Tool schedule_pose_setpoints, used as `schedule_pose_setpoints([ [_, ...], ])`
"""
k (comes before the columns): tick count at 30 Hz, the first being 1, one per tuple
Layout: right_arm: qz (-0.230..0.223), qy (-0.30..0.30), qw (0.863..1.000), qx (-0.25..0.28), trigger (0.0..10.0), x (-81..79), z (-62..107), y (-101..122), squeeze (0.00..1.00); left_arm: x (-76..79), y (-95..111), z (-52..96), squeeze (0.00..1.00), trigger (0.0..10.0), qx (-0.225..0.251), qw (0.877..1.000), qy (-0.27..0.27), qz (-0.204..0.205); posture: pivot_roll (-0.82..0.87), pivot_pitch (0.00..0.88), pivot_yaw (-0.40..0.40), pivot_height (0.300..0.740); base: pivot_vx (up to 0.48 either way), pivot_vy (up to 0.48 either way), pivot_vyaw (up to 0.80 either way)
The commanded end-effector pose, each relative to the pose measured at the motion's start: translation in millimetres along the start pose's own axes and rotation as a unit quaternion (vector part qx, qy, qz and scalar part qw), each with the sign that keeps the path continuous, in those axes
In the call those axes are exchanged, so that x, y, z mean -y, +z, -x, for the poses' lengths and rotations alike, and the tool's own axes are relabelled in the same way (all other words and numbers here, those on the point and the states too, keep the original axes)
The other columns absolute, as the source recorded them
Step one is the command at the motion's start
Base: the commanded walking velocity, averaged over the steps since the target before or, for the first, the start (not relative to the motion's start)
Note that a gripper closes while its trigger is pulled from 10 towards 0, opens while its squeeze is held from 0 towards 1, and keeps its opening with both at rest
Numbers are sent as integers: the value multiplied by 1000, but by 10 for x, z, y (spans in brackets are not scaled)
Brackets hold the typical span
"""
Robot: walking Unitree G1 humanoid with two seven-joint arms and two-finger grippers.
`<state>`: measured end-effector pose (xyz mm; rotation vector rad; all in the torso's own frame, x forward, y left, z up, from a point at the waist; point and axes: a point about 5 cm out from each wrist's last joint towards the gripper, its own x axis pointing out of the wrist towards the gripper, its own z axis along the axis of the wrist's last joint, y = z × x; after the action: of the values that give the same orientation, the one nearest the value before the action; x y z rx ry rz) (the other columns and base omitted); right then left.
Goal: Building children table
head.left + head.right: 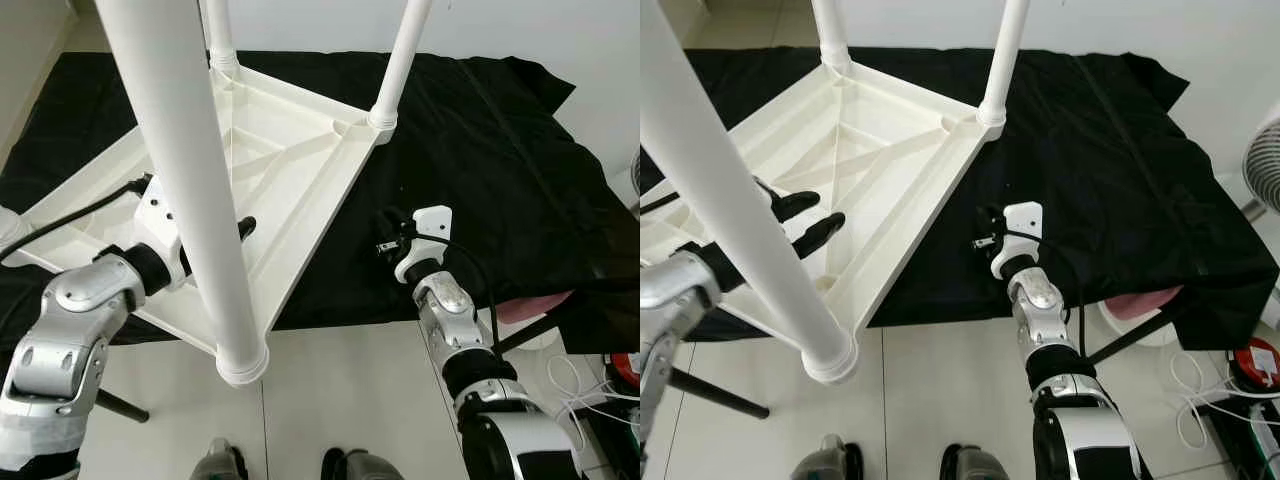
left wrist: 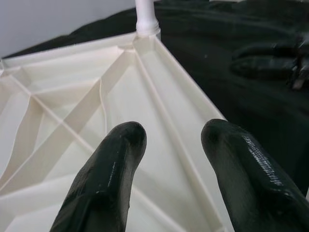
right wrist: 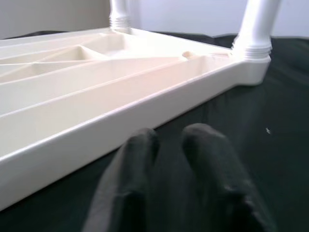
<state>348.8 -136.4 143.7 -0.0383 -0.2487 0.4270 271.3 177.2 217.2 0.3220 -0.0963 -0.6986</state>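
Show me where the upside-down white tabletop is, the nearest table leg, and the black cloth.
upside-down tabletop [image 1: 290, 160]: left eye view, on a ribbed inner panel.
nearest table leg [image 1: 190, 190]: left eye view, midway up its white tube.
black cloth [image 1: 1120, 190]: right eye view, on bare fabric right of the table.

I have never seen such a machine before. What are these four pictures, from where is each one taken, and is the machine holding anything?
This is a humanoid robot with two silver arms. Each arm ends in an end effector with two long black fingers. The two wide pictures come from cameras in its head, looking down. The other two come from cameras on its wrists, looking along the fingers.

Before it, a white plastic children's table lies upside down on a black cloth, its white legs pointing up.

The left end effector is open, over the ribbed underside of the table, holding nothing. The right end effector is over the cloth beside the table's edge, its fingers close together, with nothing between them.
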Motion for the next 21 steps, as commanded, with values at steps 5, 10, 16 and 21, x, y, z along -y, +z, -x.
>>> schedule_pose_setpoints([
  [5,2,107,994,-3,10000,-112,118,65,1000,-128,-177,139,0,10000,-40,999,18,1,109,111,-57,740,0,0,0],
  [10,11,193,981,-9,10000,-235,165,105,1000,-174,-272,203,0,10000,-56,998,33,10,112,109,-61,740,0,0,0],
  [16,18,356,934,-18,10000,-462,198,233,1000,-175,-405,269,0,10000,-74,996,31,35,130,90,-72,740,0,0,0],
  [21,18,447,894,-12,10000,-652,242,348,0,-147,-487,297,0,10000,-90,995,20,38,143,85,-83,740,0,0,0],
])
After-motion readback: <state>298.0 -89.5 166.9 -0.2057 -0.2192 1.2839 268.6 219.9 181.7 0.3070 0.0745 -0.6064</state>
